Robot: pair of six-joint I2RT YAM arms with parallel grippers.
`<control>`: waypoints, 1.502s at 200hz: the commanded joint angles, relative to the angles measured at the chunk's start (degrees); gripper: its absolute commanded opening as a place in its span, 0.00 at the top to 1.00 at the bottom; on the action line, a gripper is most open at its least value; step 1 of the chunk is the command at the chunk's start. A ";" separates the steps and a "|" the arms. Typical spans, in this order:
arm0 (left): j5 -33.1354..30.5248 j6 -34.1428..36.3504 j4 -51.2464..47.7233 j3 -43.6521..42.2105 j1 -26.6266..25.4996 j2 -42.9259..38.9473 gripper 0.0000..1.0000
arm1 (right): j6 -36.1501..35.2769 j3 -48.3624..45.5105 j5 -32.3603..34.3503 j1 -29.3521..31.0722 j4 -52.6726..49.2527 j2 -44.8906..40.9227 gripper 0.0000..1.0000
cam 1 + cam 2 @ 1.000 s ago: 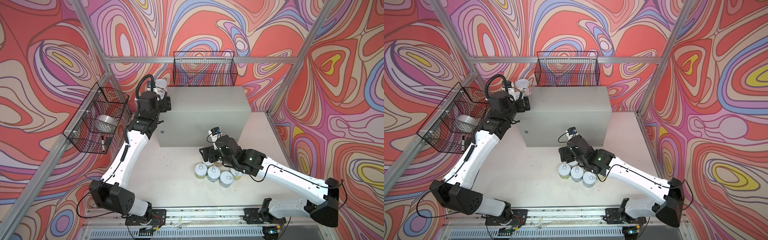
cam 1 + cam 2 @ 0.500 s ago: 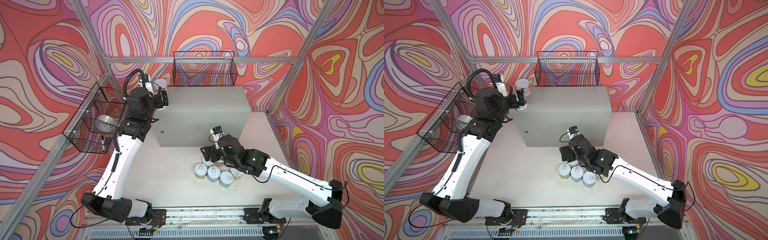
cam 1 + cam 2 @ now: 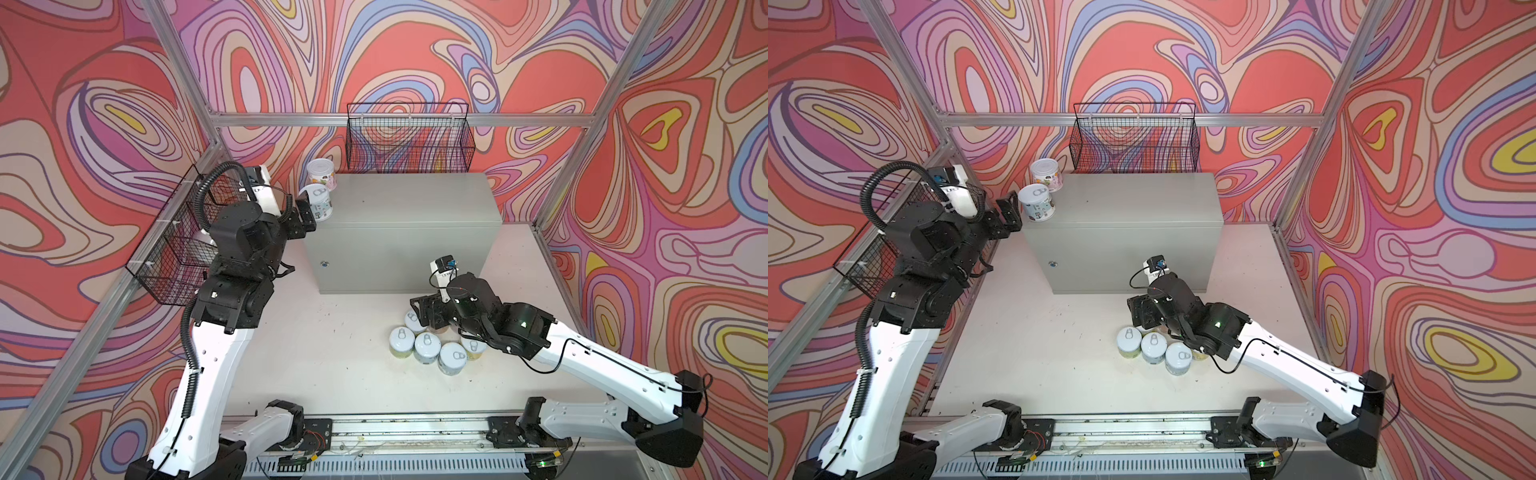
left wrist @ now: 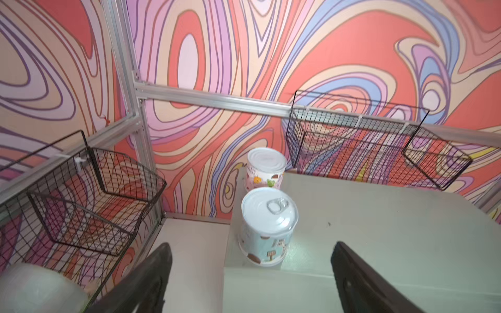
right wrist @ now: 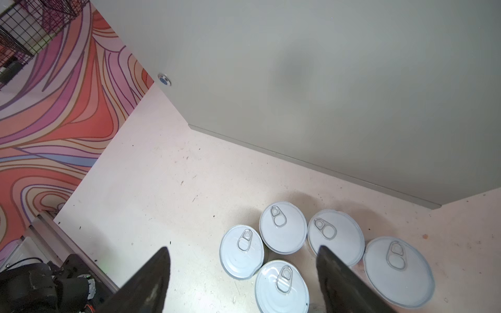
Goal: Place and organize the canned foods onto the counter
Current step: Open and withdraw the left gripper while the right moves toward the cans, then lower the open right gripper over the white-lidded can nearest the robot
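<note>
The counter [image 3: 415,203] is a light-grey box at the back of the table. Two canned foods stand upright on its left end: a blue-labelled can [image 3: 318,202] [image 4: 268,225] in front and a pink-labelled can [image 3: 321,174] [image 4: 266,169] behind it. My left gripper [image 3: 305,218] [image 4: 252,246] is open just off the counter's front left corner, a little short of the blue can, holding nothing. Several cans [image 3: 426,347] [image 5: 283,227] stand clustered on the table in front of the counter. My right gripper [image 3: 428,311] [image 5: 243,250] hovers open over that cluster, holding nothing.
One black wire basket [image 3: 409,139] hangs on the back wall above the counter. Another wire basket [image 3: 178,249] hangs on the left wall beside my left arm, with a whitish object [image 4: 35,287] in it. The arms' rail [image 3: 395,432] runs along the table's front edge.
My left gripper has drawn back off the counter's left end, leaving the blue-labelled can standing there. The right arm has barely shifted over the cluster.
</note>
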 commanded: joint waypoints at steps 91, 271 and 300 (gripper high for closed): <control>2.20 -8.62 -4.69 -24.46 -9.32 -11.14 0.00 | 7.29 -10.11 0.43 8.32 -4.98 -4.36 0.16; 13.81 -11.51 5.59 -39.14 -14.81 -16.12 0.00 | 52.50 -26.73 27.22 32.60 -30.13 -14.90 0.13; 14.22 -11.45 6.66 -39.26 -15.01 -15.24 0.00 | 47.21 -29.46 24.22 32.60 -18.79 -8.59 0.07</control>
